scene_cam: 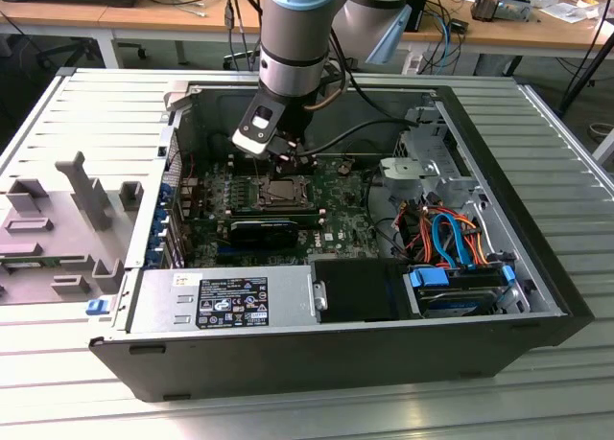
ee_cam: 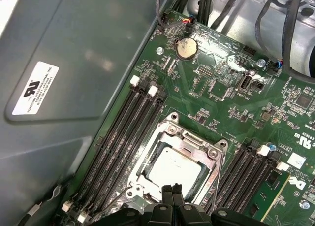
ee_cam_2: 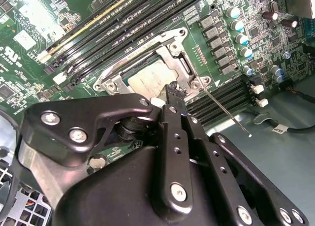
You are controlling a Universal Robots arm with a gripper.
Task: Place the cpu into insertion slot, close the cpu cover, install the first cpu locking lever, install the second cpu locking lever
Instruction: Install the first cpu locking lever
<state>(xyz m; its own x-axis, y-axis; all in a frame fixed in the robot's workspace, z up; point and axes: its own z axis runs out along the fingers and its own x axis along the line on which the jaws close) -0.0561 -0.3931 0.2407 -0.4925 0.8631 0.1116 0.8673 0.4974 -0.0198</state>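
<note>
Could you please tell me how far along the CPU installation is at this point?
Done: the cpu sits in the insertion slot, with the cpu cover lying flat over it. In hand: the tool, shut, is at the socket's edge. Left: one locking lever sticks out sideways, unlatched; the other lever's state I cannot tell.

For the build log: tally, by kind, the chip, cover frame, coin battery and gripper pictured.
chip: 1
cover frame: 1
coin battery: 1
gripper: 1
Total: 4
</note>
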